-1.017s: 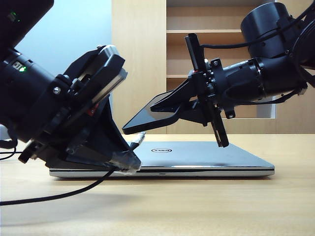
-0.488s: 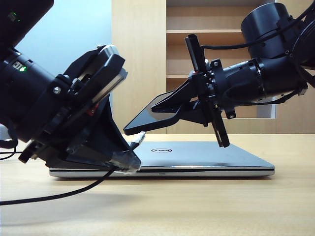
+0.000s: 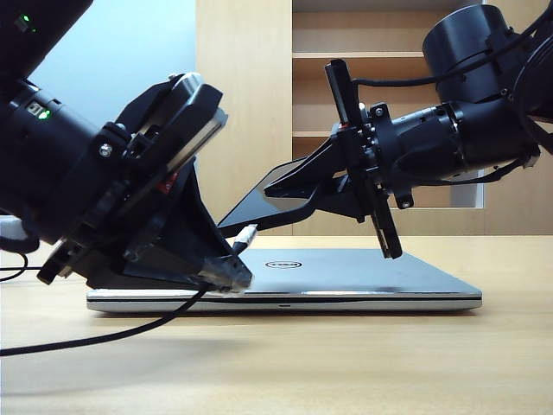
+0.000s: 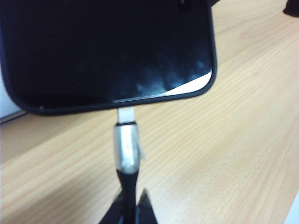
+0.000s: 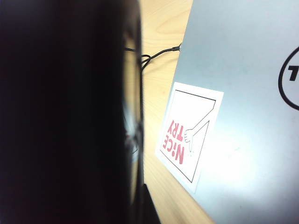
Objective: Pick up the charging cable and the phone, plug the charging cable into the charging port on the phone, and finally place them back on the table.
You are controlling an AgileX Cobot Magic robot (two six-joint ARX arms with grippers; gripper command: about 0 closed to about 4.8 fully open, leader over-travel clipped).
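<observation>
Silvery plug tip of the charging cable (image 4: 126, 140), pinched in the left gripper (image 4: 128, 205), meets the phone (image 4: 107, 51) clamped aloft at right by the right gripper (image 3: 298, 192) — push straight along the port's axis, without tilting.

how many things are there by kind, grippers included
black two-finger grippers: 2 (left gripper, right gripper)
thin black slab phone: 1
black charging cable with silvery plug: 1
closed silver Dell laptop: 1
total: 5
</observation>
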